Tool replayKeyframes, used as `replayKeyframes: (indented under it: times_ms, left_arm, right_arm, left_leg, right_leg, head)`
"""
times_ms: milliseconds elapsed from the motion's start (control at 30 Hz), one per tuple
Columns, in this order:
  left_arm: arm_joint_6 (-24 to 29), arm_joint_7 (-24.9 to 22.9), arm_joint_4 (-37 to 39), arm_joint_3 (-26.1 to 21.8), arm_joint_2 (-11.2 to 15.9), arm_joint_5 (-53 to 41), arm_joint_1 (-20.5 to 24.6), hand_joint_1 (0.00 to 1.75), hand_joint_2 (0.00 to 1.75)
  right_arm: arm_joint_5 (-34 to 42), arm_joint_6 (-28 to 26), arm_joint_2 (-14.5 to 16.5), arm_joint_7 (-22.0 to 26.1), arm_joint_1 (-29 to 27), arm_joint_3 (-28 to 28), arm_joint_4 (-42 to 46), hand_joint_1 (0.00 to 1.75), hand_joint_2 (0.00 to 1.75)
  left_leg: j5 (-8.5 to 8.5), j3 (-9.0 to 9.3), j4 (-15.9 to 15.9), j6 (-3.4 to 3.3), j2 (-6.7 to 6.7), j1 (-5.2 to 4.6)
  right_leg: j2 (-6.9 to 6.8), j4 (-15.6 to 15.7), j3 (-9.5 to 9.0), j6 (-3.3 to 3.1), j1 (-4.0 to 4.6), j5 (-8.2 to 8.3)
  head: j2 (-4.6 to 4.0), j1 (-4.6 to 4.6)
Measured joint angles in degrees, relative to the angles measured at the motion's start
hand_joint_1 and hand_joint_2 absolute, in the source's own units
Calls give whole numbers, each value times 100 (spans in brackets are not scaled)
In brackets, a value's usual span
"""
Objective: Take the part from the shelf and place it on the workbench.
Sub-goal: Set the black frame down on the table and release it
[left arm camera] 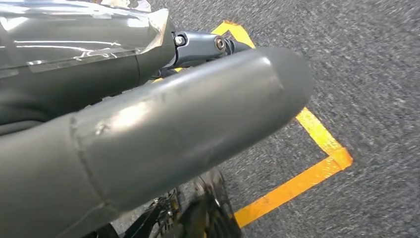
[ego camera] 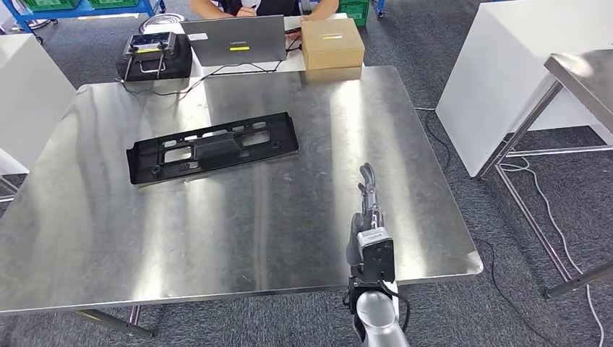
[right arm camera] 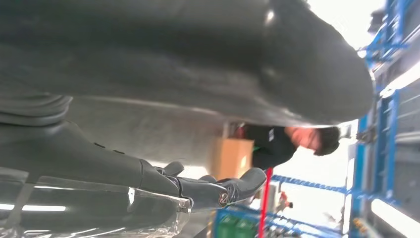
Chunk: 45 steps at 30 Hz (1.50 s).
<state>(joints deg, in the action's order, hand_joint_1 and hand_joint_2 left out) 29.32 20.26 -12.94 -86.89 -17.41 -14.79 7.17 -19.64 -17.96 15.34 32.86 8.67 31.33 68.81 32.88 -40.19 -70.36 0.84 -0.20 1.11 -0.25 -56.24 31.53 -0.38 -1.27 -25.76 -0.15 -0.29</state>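
The part (ego camera: 213,148), a long black plastic panel with cut-outs, lies flat on the steel workbench (ego camera: 289,224), left of centre and apart from both hands. My right hand (ego camera: 369,206) reaches over the bench's front right area with its fingers stretched forward and nothing in it. In the right wrist view the same hand (right arm camera: 198,191) has straight dark fingers and a thick thumb, empty. My left hand (left arm camera: 148,124) hangs over grey carpet, its thumb and fingers extended and holding nothing.
At the bench's far edge stand a cardboard box (ego camera: 331,43), a laptop (ego camera: 235,40) and a black device (ego camera: 154,54), with a person (ego camera: 253,6) behind them. A white cabinet (ego camera: 506,65) and a second steel table (ego camera: 585,72) stand to the right. Yellow tape (left arm camera: 307,178) marks the floor.
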Motion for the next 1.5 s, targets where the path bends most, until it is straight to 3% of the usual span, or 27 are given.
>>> replayKeyframes:
  times_ms: [33,67,100,200,267,333,367,433,500,567,600,667,733,800,867,933,1000,1033,1067,1100,1167,1233,1267,1333,1400,1433,1500]
  left_arm:
    - [-39,1,0,4,13,8,-8,0,0]
    - [-71,1,0,11,25,16,-16,0,0]
    - [-94,1,0,20,36,22,-20,0,0]
    - [-128,-1,0,67,62,30,-15,0,0]
    - [-137,-2,0,100,77,29,-12,0,0]
    - [-146,-2,0,119,86,28,-15,0,0]
    - [-149,-3,0,126,88,24,-15,0,0]
    - [-152,-9,1,135,90,15,-12,0,0]
    - [-120,-25,2,138,94,6,-12,0,0]
    - [-78,-38,3,139,93,-2,-14,0,0]
    - [-64,-41,4,140,93,-4,-14,0,0]
    - [-43,-42,8,146,92,-5,-12,0,0]
    - [-30,-42,15,165,86,-5,-9,0,0]
    - [-20,-42,24,184,81,-5,-9,0,0]
    - [-12,-42,31,195,81,-9,-18,0,0]
    - [-6,-45,34,215,83,-14,-27,0,0]
    - [-2,-54,37,244,86,-20,-28,0,0]
    - [0,-61,37,255,89,-24,-28,0,0]
    - [4,-65,37,264,91,-28,-28,0,0]
    - [8,-69,37,269,92,-32,-28,0,0]
    - [11,-72,37,275,93,-50,-25,0,0]
    - [-9,-72,38,279,95,-69,-15,0,0]
    - [-25,-72,38,281,97,-73,-12,0,0]
    - [-86,-72,40,283,102,-75,-19,0,0]
    - [-164,-72,40,289,105,-75,-21,0,0]
    - [-199,-72,41,300,110,-75,-22,0,0]
    - [-252,-72,41,328,121,-75,-24,0,0]
  right_arm:
    - [26,-59,-43,38,-37,-46,-31,0,0]
    - [47,-115,-88,72,-78,-91,-57,0,0]
    - [61,-161,-129,102,-120,-134,-74,0,0]
    - [75,-258,-216,149,-223,-237,-80,0,0]
    - [68,-313,-254,156,-271,-281,-74,0,0]
    - [61,-353,-288,155,-324,-320,-64,0,0]
    - [60,-368,-308,153,-350,-341,-58,0,0]
    - [61,-387,-352,152,-389,-388,-48,0,0]
    - [62,-395,-391,150,-429,-430,-44,0,0]
    - [63,-397,-424,150,-467,-460,-44,0,0]
    - [63,-396,-435,150,-477,-468,-44,0,0]
    - [64,-393,-446,150,-476,-476,-44,0,0]
    - [64,-387,-446,151,-470,-481,-44,0,0]
    - [65,-378,-449,152,-471,-486,-44,0,0]
    - [69,-362,-454,152,-465,-490,-46,0,0]
    - [76,-346,-455,153,-456,-494,-54,0,0]
    - [91,-340,-457,154,-457,-502,-72,0,0]
    - [96,-340,-461,154,-463,-506,-85,0,0]
    - [100,-340,-465,155,-472,-510,-97,0,0]
    - [102,-339,-469,155,-483,-514,-105,0,0]
    - [104,-334,-473,157,-497,-520,-114,0,0]
    - [104,-331,-474,158,-499,-531,-114,0,0]
    - [103,-331,-475,157,-499,-537,-114,0,0]
    - [100,-332,-481,154,-505,-547,-114,0,0]
    - [98,-339,-499,145,-519,-558,-114,0,0]
    - [96,-346,-512,140,-531,-567,-112,0,0]
    - [93,-361,-536,128,-561,-581,-111,0,0]
  left_leg:
    - [92,-10,-214,15,1,4]
    - [70,86,-225,19,2,8]
    - [-36,292,-17,15,3,12]
    - [-319,1093,1096,-48,-3,1]
    - [-333,1236,1362,-115,-13,-35]
    - [-411,1167,1382,-208,2,-46]
    - [-470,1123,1402,-262,13,-45]
    - [-607,1005,1435,-357,38,-36]
    - [-732,850,1430,-393,48,-53]
    - [-858,682,1421,-392,60,-64]
    - [-917,606,1418,-381,62,-66]
    - [-1027,481,1407,-341,57,-72]
    - [-1132,410,1398,-280,49,-87]
    - [-1228,392,1411,-207,46,-88]
    - [-1197,339,1377,-132,33,-60]
    - [-744,201,1022,-63,14,-39]
    - [-137,34,297,-4,7,-34]
    - [0,-13,-38,18,7,-30]
    - [-2,8,-237,31,8,-23]
    - [-115,123,-238,37,8,-12]
    - [-366,655,370,33,8,15]
    - [-366,1161,1111,-4,-6,11]
    - [-319,1263,1292,-36,-14,-5]
    - [-347,1222,1347,-141,-16,-40]
    - [-473,1100,1377,-284,15,-47]
    - [-552,1013,1393,-347,31,-45]
    - [-696,833,1393,-409,48,-52]
  right_leg:
    - [-8,-6,55,2,9,40]
    - [-11,-12,108,15,14,77]
    - [-12,-18,152,31,15,110]
    - [-9,-41,245,111,35,201]
    - [-8,-46,266,185,51,263]
    - [-6,-42,293,266,52,314]
    - [-1,-102,348,280,53,251]
    - [10,-501,532,238,48,-123]
    - [14,-1256,745,204,40,-611]
    - [14,-1700,734,275,35,-750]
    - [14,-1589,566,329,36,-661]
    - [14,-846,-30,379,39,-467]
    - [22,-64,-538,323,68,-449]
    - [30,186,-632,234,103,-464]
    - [18,177,-538,119,58,-367]
    - [-2,187,-414,-4,13,-230]
    - [-17,180,-283,-50,30,-98]
    - [-23,171,-213,-45,34,-33]
    - [-28,157,-138,-33,37,27]
    - [-31,134,-53,-13,36,78]
    - [-31,56,100,31,31,148]
    - [-32,-31,210,95,47,202]
    - [-34,-54,240,138,55,232]
    - [-34,-52,278,236,74,319]
    - [-22,-172,387,265,66,210]
    - [-14,-377,489,246,64,13]
    - [-3,-1077,715,192,44,-526]
  head:
    - [0,1]
    - [0,0]
    - [0,-1]
    - [2,3]
    - [2,9]
    - [0,15]
    - [0,20]
    - [0,43]
    - [1,62]
    - [1,60]
    - [0,61]
    - [0,61]
    - [0,51]
    - [0,28]
    - [0,10]
    - [0,-9]
    - [0,-23]
    - [0,-23]
    - [0,-23]
    - [0,-25]
    - [1,-27]
    - [1,-27]
    - [2,-27]
    - [1,-15]
    - [1,-7]
    - [2,3]
    - [2,27]
